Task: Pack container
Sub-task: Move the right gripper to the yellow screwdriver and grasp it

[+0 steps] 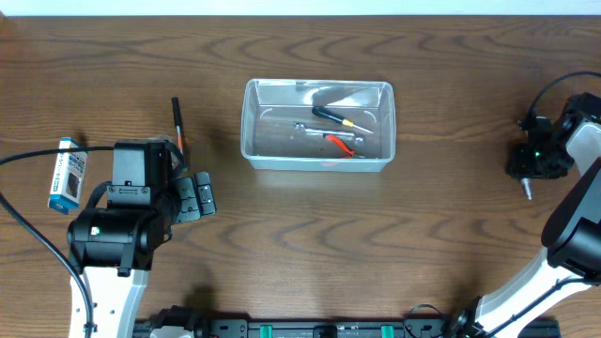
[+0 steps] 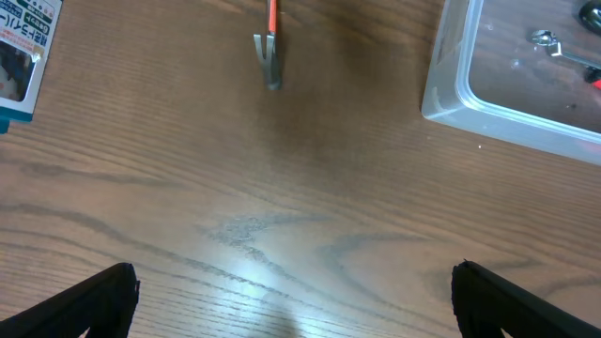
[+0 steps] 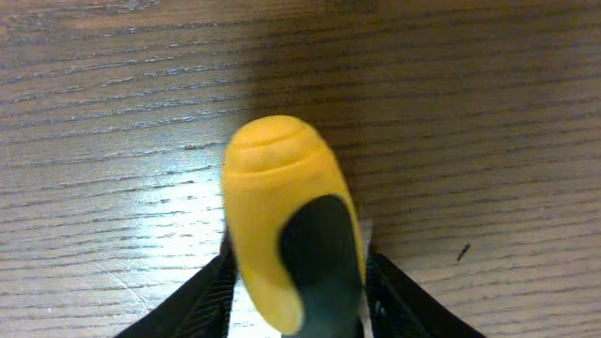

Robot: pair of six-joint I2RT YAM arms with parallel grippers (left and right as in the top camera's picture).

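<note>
The clear plastic container (image 1: 250, 120) stands at the table's centre. It holds a black-and-yellow screwdriver (image 1: 331, 115), an orange-handled tool (image 1: 340, 143) and a small silver wrench (image 1: 305, 126). Its corner shows in the left wrist view (image 2: 449, 86). My left gripper (image 1: 195, 196) is open and empty over bare wood (image 2: 293, 286), left of the container. An orange-handled tool (image 1: 177, 122) lies just ahead of it, its metal tip in the left wrist view (image 2: 269, 58). My right gripper (image 1: 527, 176) at the far right is closing on a yellow-and-black screwdriver handle (image 3: 282, 207).
A small blue-and-white box (image 1: 68, 174) lies at the far left; it also shows in the left wrist view (image 2: 23, 52). The arm bases and cables sit along the front edge.
</note>
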